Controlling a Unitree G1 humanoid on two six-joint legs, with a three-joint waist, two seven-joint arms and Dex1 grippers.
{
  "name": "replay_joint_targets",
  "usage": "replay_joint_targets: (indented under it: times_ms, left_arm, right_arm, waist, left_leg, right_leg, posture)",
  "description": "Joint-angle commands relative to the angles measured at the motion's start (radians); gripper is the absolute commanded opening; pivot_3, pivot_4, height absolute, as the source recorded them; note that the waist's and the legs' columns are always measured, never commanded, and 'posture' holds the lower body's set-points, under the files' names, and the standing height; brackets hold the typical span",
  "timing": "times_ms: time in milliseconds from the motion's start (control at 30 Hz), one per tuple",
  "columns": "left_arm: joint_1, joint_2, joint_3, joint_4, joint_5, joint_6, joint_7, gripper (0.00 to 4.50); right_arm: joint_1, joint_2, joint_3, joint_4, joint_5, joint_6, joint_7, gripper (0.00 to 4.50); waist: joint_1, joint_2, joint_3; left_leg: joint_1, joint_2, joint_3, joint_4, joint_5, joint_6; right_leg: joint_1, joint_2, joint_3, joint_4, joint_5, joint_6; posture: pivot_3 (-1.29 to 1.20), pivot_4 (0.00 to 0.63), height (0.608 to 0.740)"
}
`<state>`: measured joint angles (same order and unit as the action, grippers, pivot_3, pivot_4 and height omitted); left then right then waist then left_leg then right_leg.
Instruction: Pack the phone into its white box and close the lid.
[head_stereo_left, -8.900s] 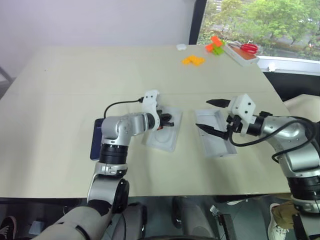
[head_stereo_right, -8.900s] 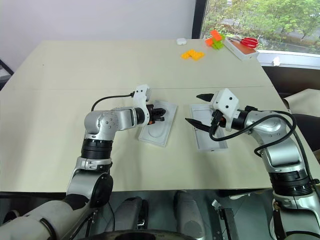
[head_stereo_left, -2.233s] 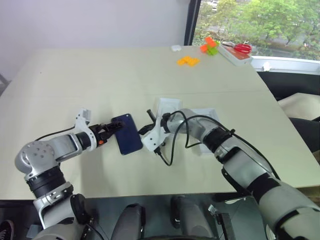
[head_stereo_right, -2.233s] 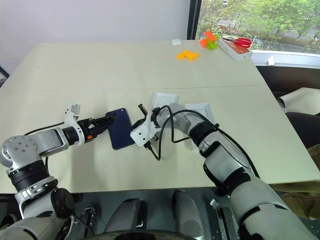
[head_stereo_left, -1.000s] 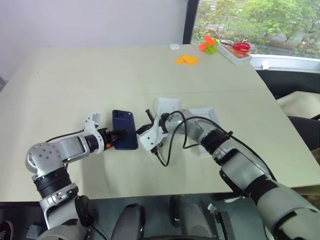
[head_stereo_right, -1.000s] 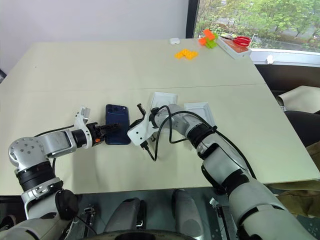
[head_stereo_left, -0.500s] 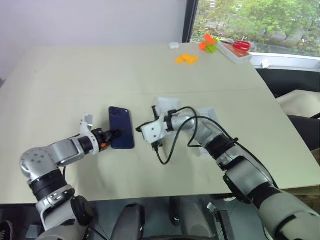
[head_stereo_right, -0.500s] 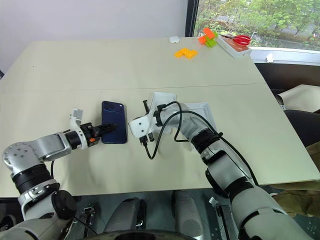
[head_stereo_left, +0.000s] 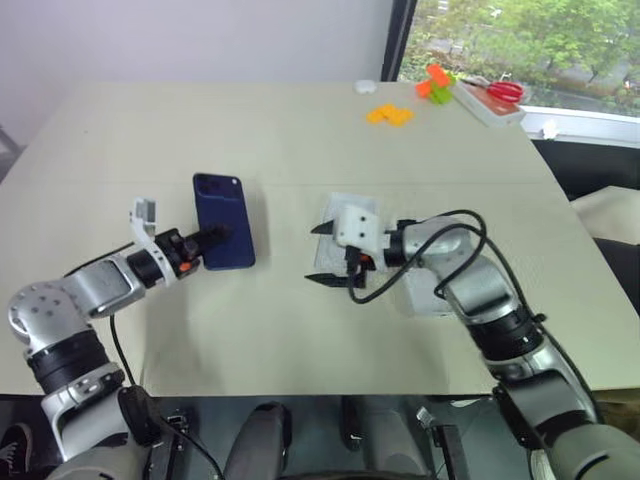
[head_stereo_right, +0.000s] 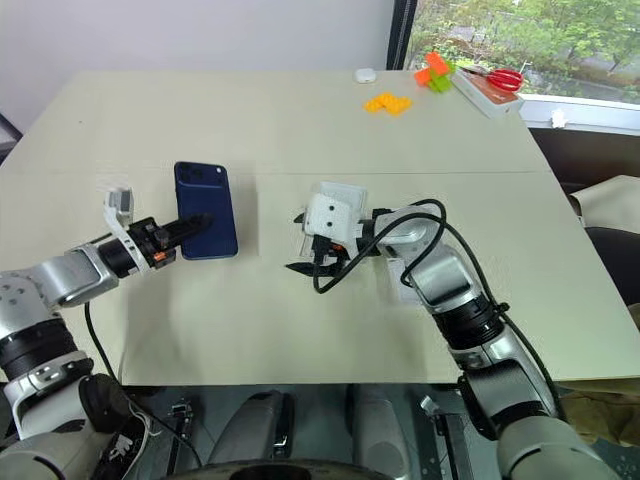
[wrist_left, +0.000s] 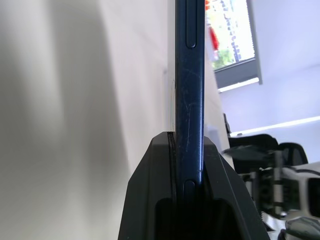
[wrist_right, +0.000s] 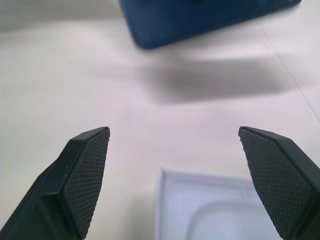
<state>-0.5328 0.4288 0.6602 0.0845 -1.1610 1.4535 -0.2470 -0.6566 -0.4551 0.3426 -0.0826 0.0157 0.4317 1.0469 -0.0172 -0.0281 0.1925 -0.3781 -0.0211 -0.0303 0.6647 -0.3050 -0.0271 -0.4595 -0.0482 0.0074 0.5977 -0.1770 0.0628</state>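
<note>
moved: right gripper (head_stereo_left: 328, 256) backed off the slim glossy navy phone (head_stereo_left: 223, 220), textured fingers spread wide
left gripper (head_stereo_left: 204, 238): pinching phone's edge, lifted off matte beige table (head_stereo_left: 200, 130)

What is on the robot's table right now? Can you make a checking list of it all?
Surface: beige table, with a seam line running across it.
Job's things: phone held up off the table by one long side; white trays lie behind the right gripper. Which one is the box or lid cannot be told.
Clutter: orange pieces, orange and green blocks, scissors on a flat box, a small white thing, all at the far edge.
Grippers: left gripper shut on the phone; right gripper open, holding nothing.
Cables: black cable loops along the right arm.
Surroundings: window with trees at far right.
</note>
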Motion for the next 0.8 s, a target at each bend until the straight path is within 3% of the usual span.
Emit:
replay_joint_targets:
  times_ms: [33,267,800]
  left_arm:
    - [-0.009,0.015,-0.022,-0.049,-0.029,-0.025,-0.026,0.0]
    - [-0.004,0.021,-0.022,-0.04,-0.055,-0.051,-0.03,0.0]
    - [0.004,0.008,-0.034,-0.053,-0.137,-0.076,0.032,0.0]
  right_arm:
    - [-0.004,-0.037,0.007,-0.042,-0.012,0.017,0.001,4.45]
    - [0.025,-0.084,0.082,-0.066,-0.055,0.092,-0.008,4.45]
    - [-0.021,-0.05,0.107,0.001,-0.073,0.217,-0.07,4.45]
  waist:
    - [-0.003,0.0,0.0]
    - [0.002,0.0,0.0]
    - [0.004,0.0,0.0]
  left_leg:
    - [0.0,0.0,0.001,0.0,0.0,0.0]
    - [0.0,0.001,0.001,0.0,0.0,0.0]
    - [0.001,0.0,0.001,0.002,0.001,0.0]
  right_leg:
    - [-0.001,0.001,0.0,0.0,0.0,0.0]
    - [0.0,0.001,0.001,0.0,0.0,0.0]
    - [0.001,0.002,0.001,0.001,0.0,0.0]
  posture:
    - [0.0,0.15,0.74]
    - [0.0,0.15,0.74]
    - [0.0,0.15,0.74]
